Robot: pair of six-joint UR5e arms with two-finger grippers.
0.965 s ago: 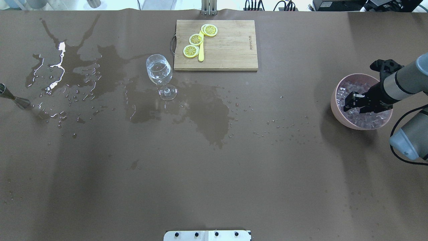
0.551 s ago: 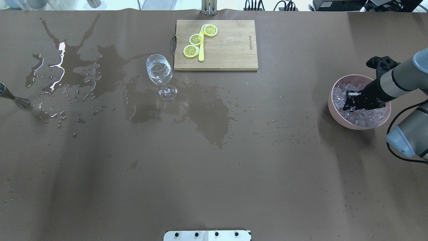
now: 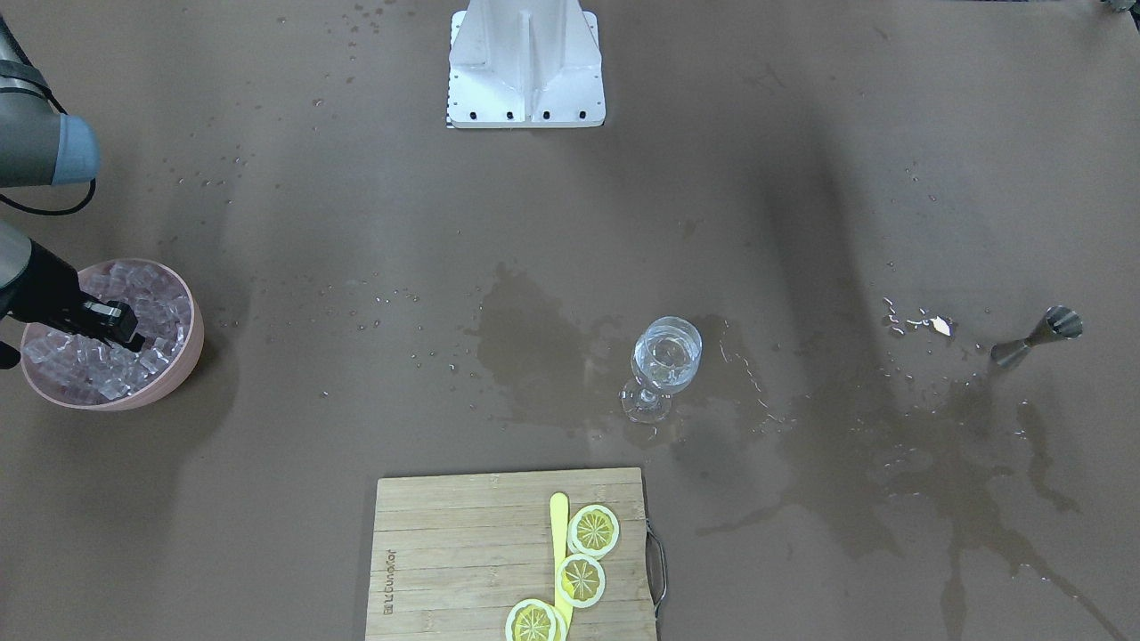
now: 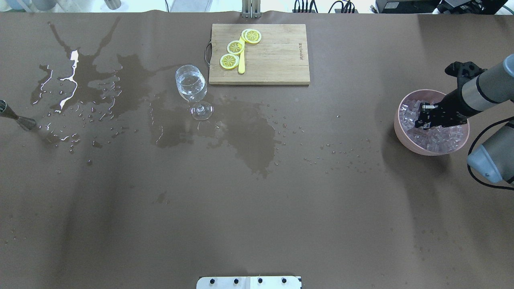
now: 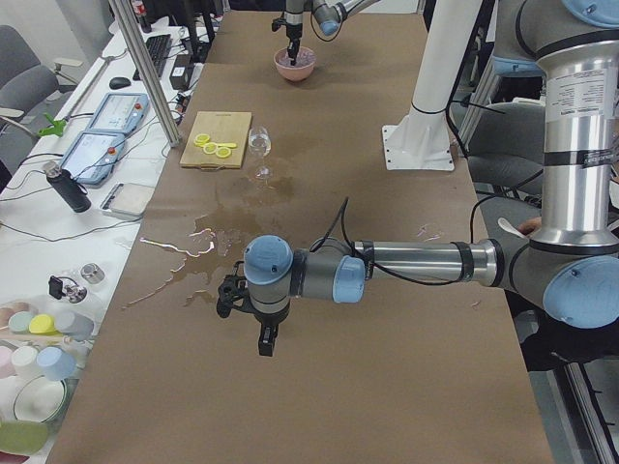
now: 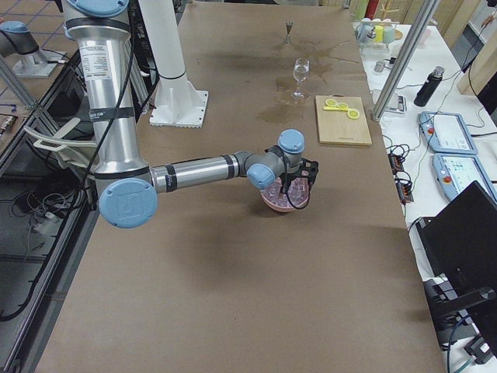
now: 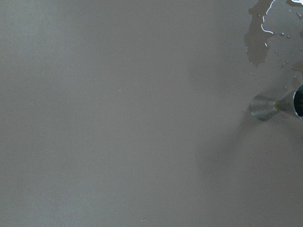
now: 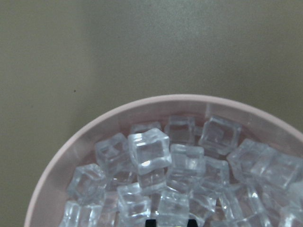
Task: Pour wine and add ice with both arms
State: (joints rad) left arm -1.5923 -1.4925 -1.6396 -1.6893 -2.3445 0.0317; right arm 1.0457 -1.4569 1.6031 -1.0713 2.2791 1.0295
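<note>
Inside bowl (image 4: 425, 151), right end effector (image 4: 421, 120) amid ice (image 4: 441, 138), state unclear; left end effector (image 5: 268, 345) above table, state unclear; board (image 4: 273, 56) lettering illegible.

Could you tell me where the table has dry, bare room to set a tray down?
Widest bare patch: the dry robot-side half between the white base plate and the puddles. Scattered drops between puddles and pink ice bowl. Crowded and wet around the wine glass, cutting board and jigger.

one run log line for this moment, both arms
right gripper: in pink bowl among ice, grasp unclear | left gripper: above table near jigger, state unclear | wine glass: upright, wine in it
</note>
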